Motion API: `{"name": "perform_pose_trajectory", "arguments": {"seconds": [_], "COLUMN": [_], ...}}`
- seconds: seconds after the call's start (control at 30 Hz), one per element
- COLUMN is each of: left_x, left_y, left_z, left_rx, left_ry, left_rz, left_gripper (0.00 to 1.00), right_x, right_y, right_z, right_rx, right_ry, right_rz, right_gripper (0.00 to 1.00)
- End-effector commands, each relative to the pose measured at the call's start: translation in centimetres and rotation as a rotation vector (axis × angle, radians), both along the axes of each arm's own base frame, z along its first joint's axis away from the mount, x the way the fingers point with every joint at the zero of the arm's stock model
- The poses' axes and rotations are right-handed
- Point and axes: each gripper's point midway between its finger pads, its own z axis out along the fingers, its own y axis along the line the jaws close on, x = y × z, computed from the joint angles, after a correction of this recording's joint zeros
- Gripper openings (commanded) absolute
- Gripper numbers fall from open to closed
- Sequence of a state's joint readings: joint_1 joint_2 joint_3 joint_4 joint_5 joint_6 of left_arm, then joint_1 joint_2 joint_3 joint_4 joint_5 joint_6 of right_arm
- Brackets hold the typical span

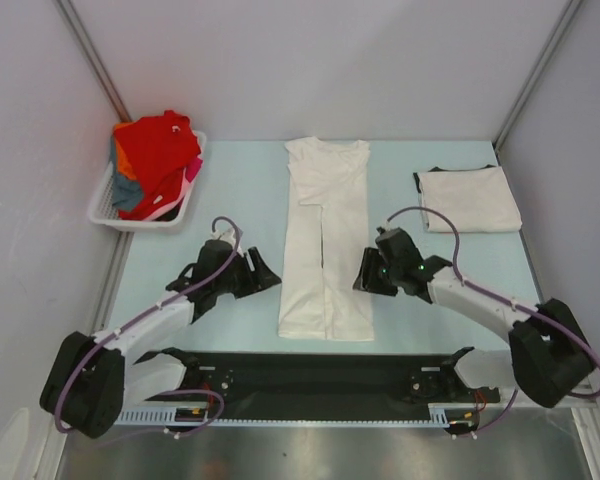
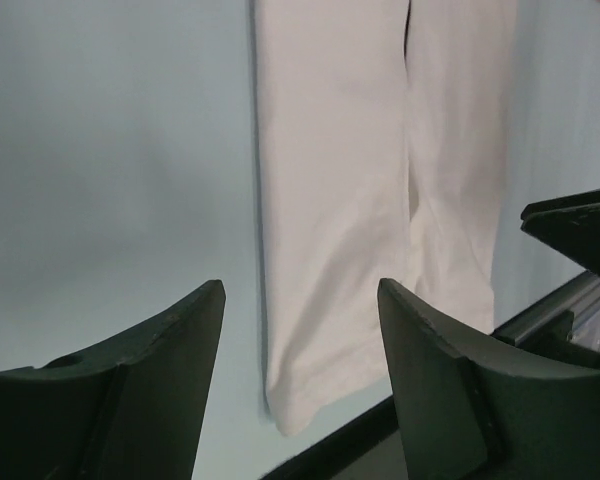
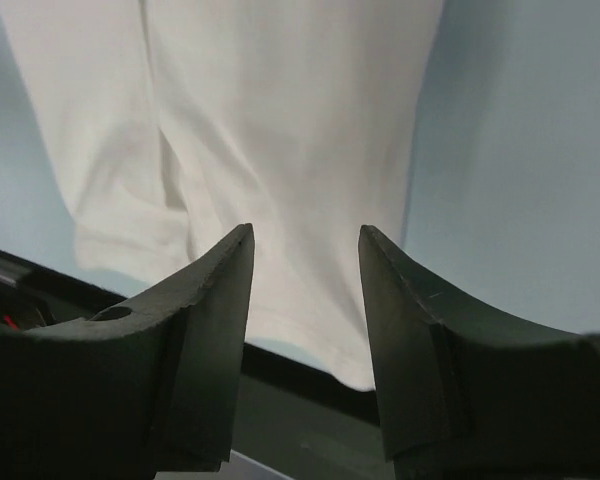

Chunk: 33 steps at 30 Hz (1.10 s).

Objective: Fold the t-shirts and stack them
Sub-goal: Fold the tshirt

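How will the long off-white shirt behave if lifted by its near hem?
Likely floppy: the off-white shirt lies flat with soft creases, so it should drape. Its folded-in sides may fall open; nothing pins them.

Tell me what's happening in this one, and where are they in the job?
An off-white t-shirt lies flat in the middle, sides already folded in to a long strip. The left claw and right claw flank its lower half, both open and empty. One folded white t-shirt sits far right; coloured t-shirts wait in the basket far left.
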<state>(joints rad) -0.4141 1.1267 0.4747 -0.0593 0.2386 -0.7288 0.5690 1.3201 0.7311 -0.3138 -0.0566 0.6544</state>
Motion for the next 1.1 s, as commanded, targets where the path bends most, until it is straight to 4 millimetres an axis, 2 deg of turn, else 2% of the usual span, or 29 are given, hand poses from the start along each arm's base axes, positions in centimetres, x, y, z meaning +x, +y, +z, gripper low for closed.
{"name": "perform_pose_trajectory", "arguments": {"seconds": [0.0,0.03,0.1,0.13,0.2,0.33,0.6,0.67,0.77,0.93,1.07], "left_x": [-3.0,-4.0,-5.3,-6.0,-7.2,-8.5,-10.1,-10.4,-10.9,-11.2,-11.4], "left_y": [0.0,0.2,-0.1,0.0,-0.1,-0.5,-1.4,-1.6,-1.5,-1.2,-1.4], "left_z": [-1.1,-1.8,-2.2,-3.0,-3.9,-4.9,-5.7,-5.8,-6.1,-6.6,-6.7], "left_rx": [0.020,0.012,0.002,0.003,0.008,-0.008,-0.024,-0.022,-0.024,-0.013,-0.006], "left_ry": [0.023,0.042,0.050,0.069,0.092,0.128,0.153,0.158,0.170,0.177,0.187], "left_rz": [-0.046,-0.046,-0.070,-0.073,-0.090,-0.117,-0.161,-0.168,-0.173,-0.162,-0.174], "left_gripper": [0.69,0.68,0.66,0.66,0.65,0.63,0.61,0.60,0.60,0.58,0.51], "right_x": [-3.7,-5.1,-6.2,-7.4,-8.2,-10.0,-14.0,-14.3,-14.1,-12.6,-12.0], "right_y": [-1.5,-1.3,-1.4,-1.3,-1.2,-1.0,0.9,1.2,0.7,-1.3,-3.6], "right_z": [-1.0,-1.1,-1.5,-2.0,-2.4,-3.3,-3.3,-2.9,-2.0,-0.9,-1.7], "right_rx": [-0.066,-0.075,-0.100,-0.120,-0.114,-0.102,-0.092,-0.077,-0.073,-0.091,-0.127], "right_ry": [0.032,0.046,0.062,0.075,0.087,0.117,0.163,0.166,0.141,0.087,0.113], "right_rz": [-0.043,-0.022,-0.041,-0.018,-0.032,-0.022,0.062,0.069,0.053,-0.009,-0.052], "right_gripper": [0.51,0.50,0.49,0.48,0.46,0.41,0.39,0.38,0.39,0.47,0.47]}}
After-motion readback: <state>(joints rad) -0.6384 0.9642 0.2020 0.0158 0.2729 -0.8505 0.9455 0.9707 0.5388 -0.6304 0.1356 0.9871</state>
